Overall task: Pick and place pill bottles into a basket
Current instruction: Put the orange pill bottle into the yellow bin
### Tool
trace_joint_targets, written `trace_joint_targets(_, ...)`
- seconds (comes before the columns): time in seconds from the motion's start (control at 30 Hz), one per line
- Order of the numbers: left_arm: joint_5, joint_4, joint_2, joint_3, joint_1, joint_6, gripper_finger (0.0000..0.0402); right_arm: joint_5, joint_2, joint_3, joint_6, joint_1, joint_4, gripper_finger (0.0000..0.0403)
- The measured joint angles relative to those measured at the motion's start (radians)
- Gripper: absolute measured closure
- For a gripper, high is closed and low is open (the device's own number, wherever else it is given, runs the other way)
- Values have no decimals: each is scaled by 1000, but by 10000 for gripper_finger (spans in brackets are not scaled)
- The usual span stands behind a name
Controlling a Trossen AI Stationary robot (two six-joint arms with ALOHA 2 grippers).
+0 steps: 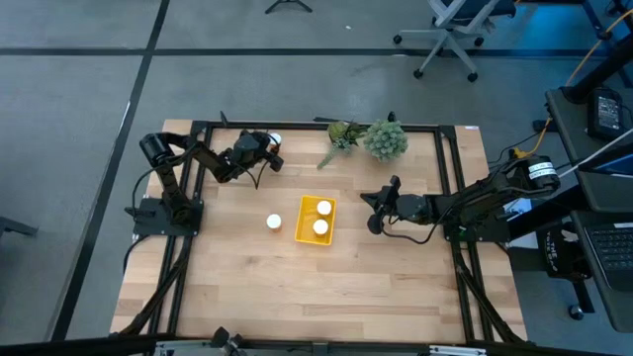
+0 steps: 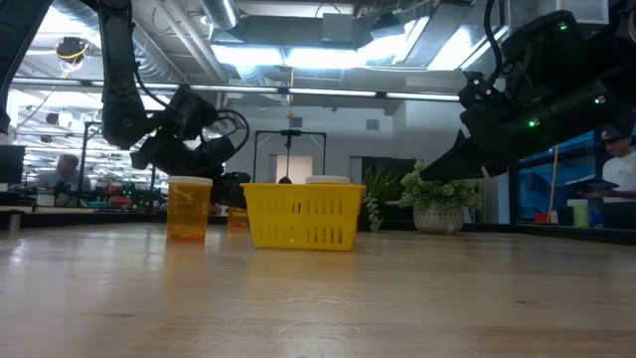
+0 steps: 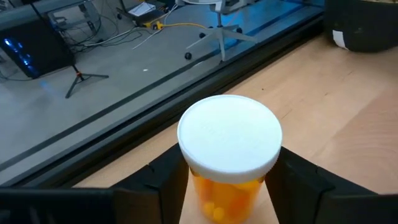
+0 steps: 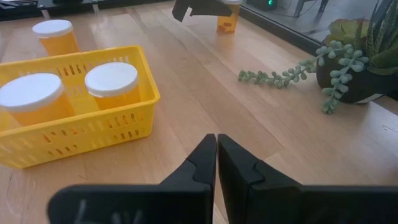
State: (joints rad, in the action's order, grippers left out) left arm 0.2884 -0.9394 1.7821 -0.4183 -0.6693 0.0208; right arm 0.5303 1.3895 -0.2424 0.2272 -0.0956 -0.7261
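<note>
Four pill bottles are my job, and going from my left side across: my left gripper [image 1: 269, 148] sits at the far left part of the table [image 1: 396, 287], near the back edge, with the fourth bottle [image 3: 229, 155] standing upright between its fingers [image 3: 163, 180]. Its long axis runs straight up, white cap on top, and my fingers flank the orange body just under the cap, one on each side. They look close on the body, yet I cannot tell whether they are pressing it or only bracketing it. That is the relation the coming move hangs on, I judge: bottle centred in the gap, axis vertical, so a plain squeeze should take it.

Further right, nearer the middle, a loose bottle [image 1: 274, 222] stands just beside the basket's left wall. The basket [image 1: 306, 235] itself holds two bottles [image 1: 322, 218], caps up, side by side. Behind it, at the far edge, lie the green plant sprigs [image 1: 371, 136].

On the right, my right gripper [image 1: 374, 213] waits near the basket's right side, fingers pressed together on nothing. My left arm is clearly nearer the far bottle
</note>
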Motion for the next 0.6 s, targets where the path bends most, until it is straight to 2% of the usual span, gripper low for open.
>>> trace_joint_targets(0.6, -66, -32, -10, 37, 24, -7, 211, 0, 0, 0, 38, 0, 73, 382)
